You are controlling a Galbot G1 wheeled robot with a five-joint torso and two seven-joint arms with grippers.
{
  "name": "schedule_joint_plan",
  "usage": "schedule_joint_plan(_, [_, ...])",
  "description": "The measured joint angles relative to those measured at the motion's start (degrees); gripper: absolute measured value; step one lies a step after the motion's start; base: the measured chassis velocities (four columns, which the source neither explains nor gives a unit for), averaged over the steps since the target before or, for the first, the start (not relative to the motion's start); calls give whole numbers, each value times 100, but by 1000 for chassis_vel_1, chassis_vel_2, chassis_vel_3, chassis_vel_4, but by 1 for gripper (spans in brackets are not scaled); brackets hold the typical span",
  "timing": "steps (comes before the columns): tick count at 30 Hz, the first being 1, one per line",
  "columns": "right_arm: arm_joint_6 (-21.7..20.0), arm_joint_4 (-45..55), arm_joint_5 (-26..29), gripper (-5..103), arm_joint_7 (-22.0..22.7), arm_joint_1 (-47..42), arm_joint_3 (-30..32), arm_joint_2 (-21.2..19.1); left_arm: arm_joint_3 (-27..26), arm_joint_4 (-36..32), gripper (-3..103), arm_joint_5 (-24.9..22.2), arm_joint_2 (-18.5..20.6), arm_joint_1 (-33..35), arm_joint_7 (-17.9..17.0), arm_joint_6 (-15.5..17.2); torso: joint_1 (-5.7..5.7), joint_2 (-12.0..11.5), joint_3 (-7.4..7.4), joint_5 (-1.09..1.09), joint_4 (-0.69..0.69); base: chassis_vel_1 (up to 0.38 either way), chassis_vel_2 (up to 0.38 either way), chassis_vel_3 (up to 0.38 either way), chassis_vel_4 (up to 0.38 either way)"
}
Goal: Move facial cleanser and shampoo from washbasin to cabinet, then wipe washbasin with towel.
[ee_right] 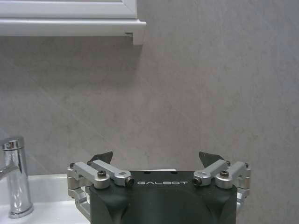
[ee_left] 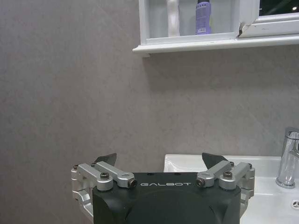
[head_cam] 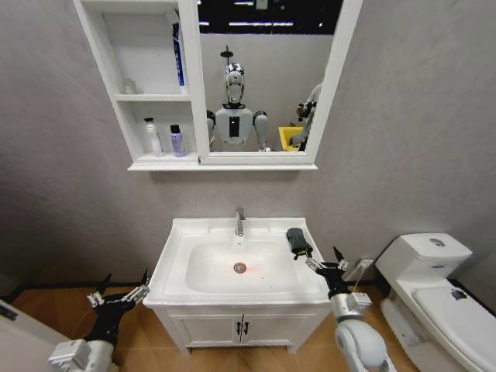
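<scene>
Now both bottles stand on the cabinet [head_cam: 151,101] bottom shelf, so wiping is likely next. The towel [head_cam: 297,241] lies on the washbasin [head_cam: 180,232] back-right rim, long axis front to back. The right gripper [head_cam: 326,259], spread wide and empty, sits just beside it; the left gripper [head_cam: 122,288], also wide, hangs off the basin's left edge, well apart.

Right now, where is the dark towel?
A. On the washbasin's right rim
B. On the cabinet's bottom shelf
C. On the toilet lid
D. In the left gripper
A: the towel lies bunched on the right rim of the washbasin, just ahead of the open right gripper; the left gripper is open and holds nothing.
</scene>
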Motion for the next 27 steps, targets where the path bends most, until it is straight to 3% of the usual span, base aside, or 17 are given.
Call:
schedule_joint_plan(5, [-390, -716, 520, 100, 70, 1011, -208, -335, 9, 2, 100, -14, 14, -20, -8, 8, 0, 0, 0, -2, 2, 0, 0, 0, 0])
schedule_joint_plan(14, [-890, -2437, 967, 100, 54, 2468, -837, -371, 17, 8, 100, -24, 28, -40, -19, 16, 1, 0, 1, -1, 1, 0, 0, 0, 0])
schedule_joint_plan(27, [-1158, -3403, 718, 100, 29, 3110, -1032, -195, 24, 14, 100, -32, 35, -50, -25, 23, 0, 0, 0, -2, 0, 0, 0, 0, 0])
